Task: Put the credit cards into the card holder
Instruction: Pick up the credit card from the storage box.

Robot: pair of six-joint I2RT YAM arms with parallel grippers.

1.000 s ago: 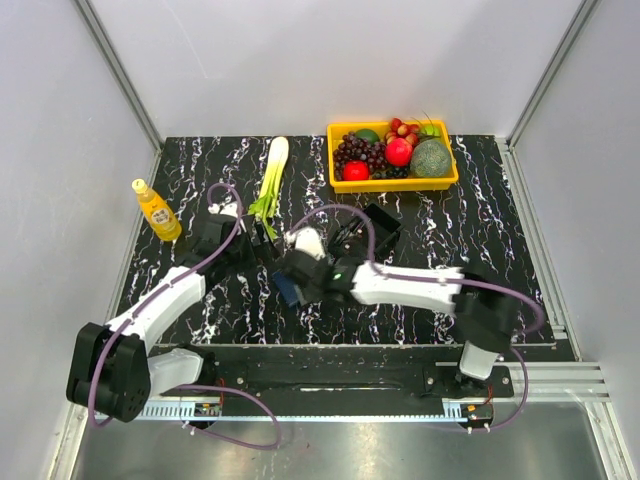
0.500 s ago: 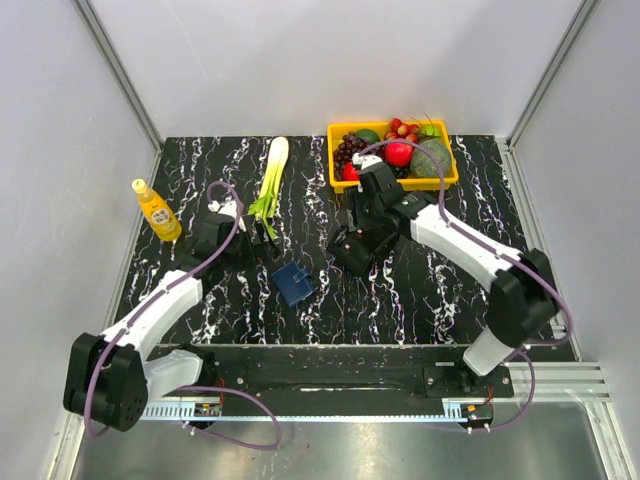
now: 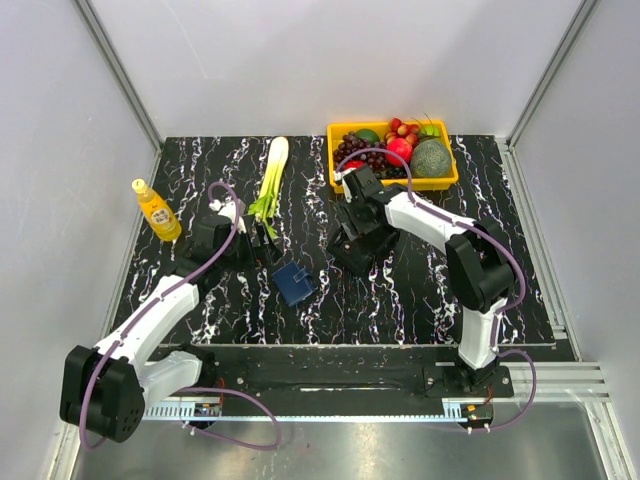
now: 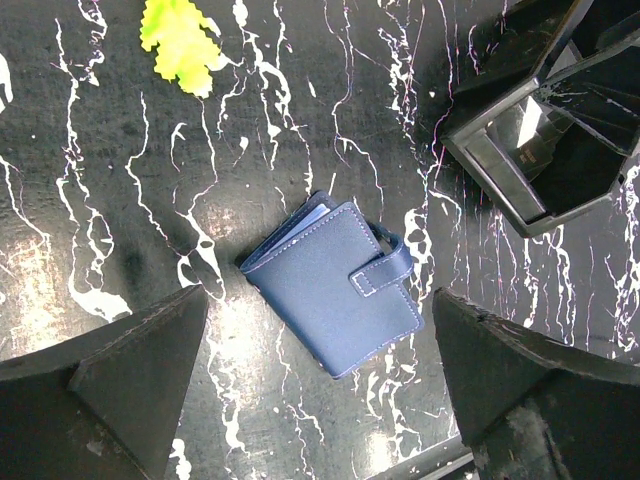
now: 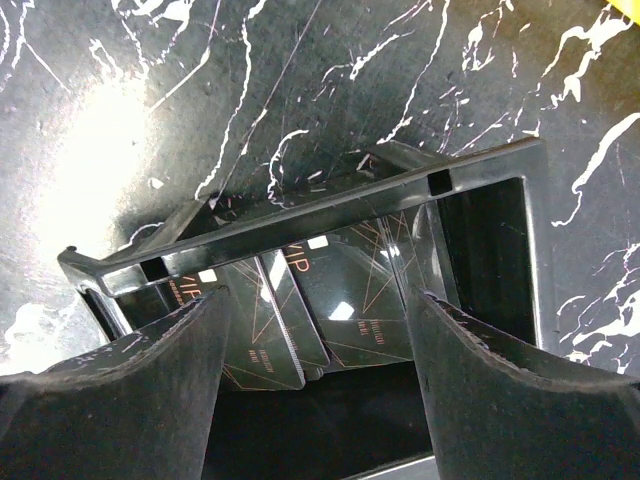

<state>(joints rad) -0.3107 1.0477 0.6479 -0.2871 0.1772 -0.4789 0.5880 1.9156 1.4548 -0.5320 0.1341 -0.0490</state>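
Card holder (image 4: 335, 290) lies beneath open left fingers (image 4: 120, 385); open right fingers (image 5: 500, 390) hover over credit cards (image 5: 345, 295) in tray (image 5: 330, 205).

The worktop (image 3: 420, 300) is black with white marble-like veins, the card holder (image 4: 335, 290) is navy blue with paler stitching, the credit cards (image 5: 350, 300) are dark with thin coppery lines inside a glossy black tray (image 5: 330, 205), and the crate (image 3: 430, 183) and bottle (image 3: 158, 215) are yellow.

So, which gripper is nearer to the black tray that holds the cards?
Right. The right gripper is directly above the black tray, its open fingers over the cards. The left gripper is above the card holder, with the tray off to one side.
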